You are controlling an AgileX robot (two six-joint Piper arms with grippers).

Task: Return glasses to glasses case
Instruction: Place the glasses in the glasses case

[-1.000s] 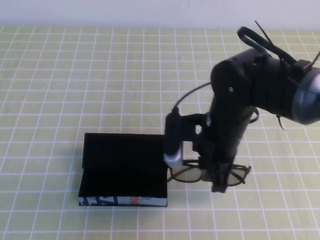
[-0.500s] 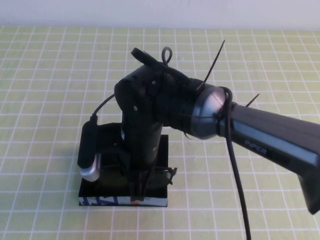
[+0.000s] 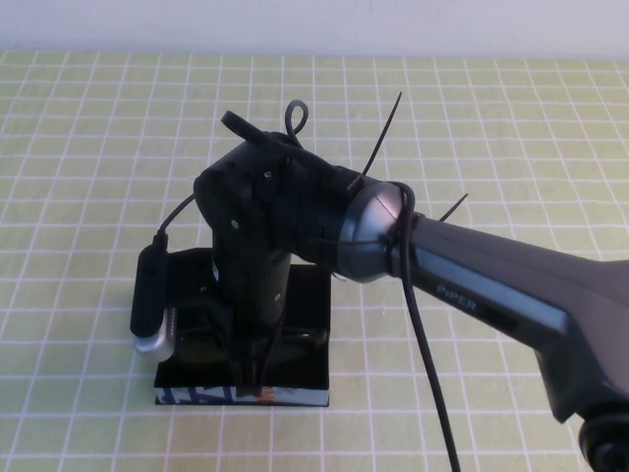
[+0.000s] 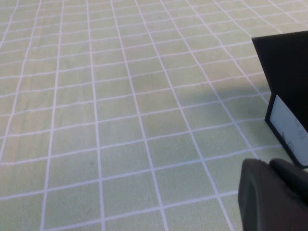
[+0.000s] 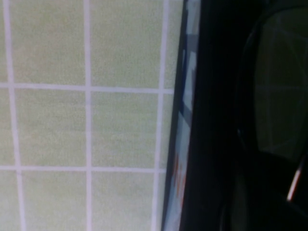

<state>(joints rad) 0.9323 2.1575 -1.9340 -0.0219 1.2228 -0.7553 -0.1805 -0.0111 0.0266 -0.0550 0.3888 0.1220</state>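
The glasses case (image 3: 311, 295) lies open at the front middle of the table, its blue, white and orange-red front side facing me. My right gripper (image 3: 256, 369) reaches down over the case and is shut on the black-framed glasses (image 3: 303, 340), holding them just above or in the black lining; the arm hides most of them. In the right wrist view a lens of the glasses (image 5: 280, 82) sits over the lining beside the case's printed front side (image 5: 185, 120). My left gripper (image 4: 274, 195) shows only in the left wrist view, low over the table near the case's end (image 4: 288, 130).
A green mat with a white grid (image 3: 98, 147) covers the table all round the case. The right arm's grey-and-black forearm (image 3: 491, 285) stretches from the front right across to the case, with cables and cable ties sticking up from its wrist.
My right gripper has carried the glasses leftward from beside the case's right end to over the case's middle. The case has not moved.
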